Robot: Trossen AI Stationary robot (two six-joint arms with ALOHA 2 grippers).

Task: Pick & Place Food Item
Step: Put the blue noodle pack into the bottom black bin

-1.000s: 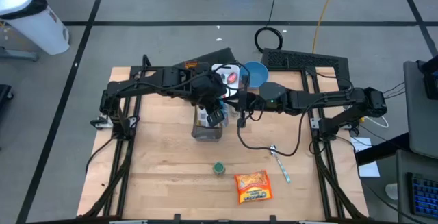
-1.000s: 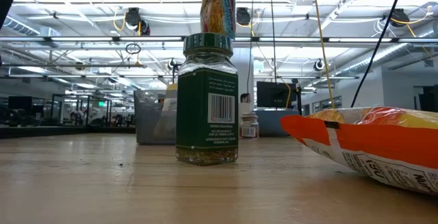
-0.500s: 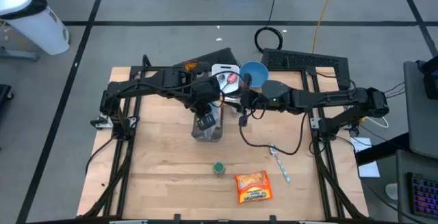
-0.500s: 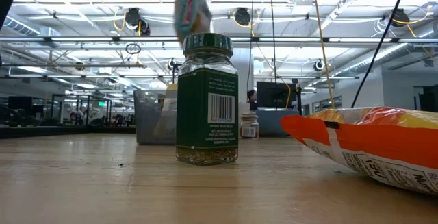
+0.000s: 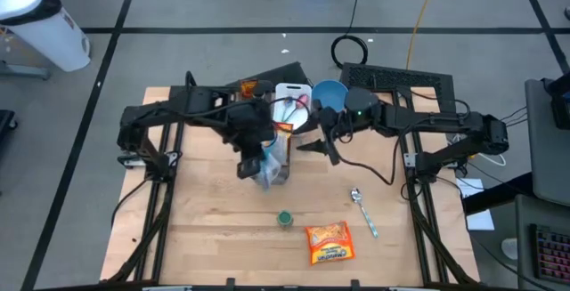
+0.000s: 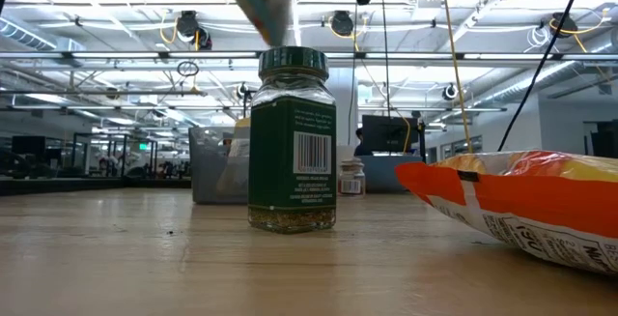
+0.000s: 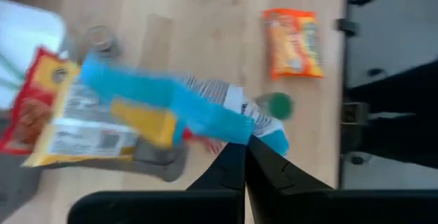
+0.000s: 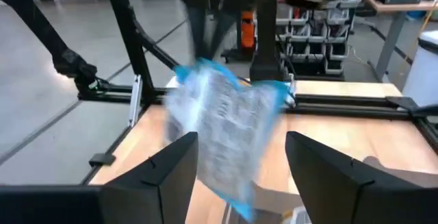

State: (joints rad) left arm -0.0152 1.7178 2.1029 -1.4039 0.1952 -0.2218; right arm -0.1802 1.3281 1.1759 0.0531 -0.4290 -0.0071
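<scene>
Nearest, at five o'clock from the table's (image 5: 205, 238) middle: an orange snack bag (image 5: 328, 242), flat and untouched. Just beside it at six o'clock, a green-lidded spice jar (image 5: 285, 219), upright, apart from both arms. At four o'clock, a spoon (image 5: 362, 211), lying alone. Farther in, near eleven o'clock from the middle, a clear bin (image 5: 280, 173), and above its nine o'clock side the left gripper (image 5: 252, 159), fingers together and clamped on one edge of a blue snack packet (image 7: 171, 107), hanging in the air and blurred. Under the packet in the left wrist view, something red and yellow, perhaps in the bin; cannot tell for sure. At two o'clock of the bin and well clear of the packet, the right gripper (image 5: 316, 144), fingers (image 8: 174, 166) wide apart with nothing between them, pointed toward the packet but not touching it. Farthest, at twelve o'clock, a white board (image 5: 287, 95), and at one o'clock a blue bowl (image 5: 331, 93). Judged for progress: picking done, with the packet off the table and carried by the left arm alone; placing not yet done. Left to do, most likely: lower the packet into the bin, open the fingers, pull away.
</scene>
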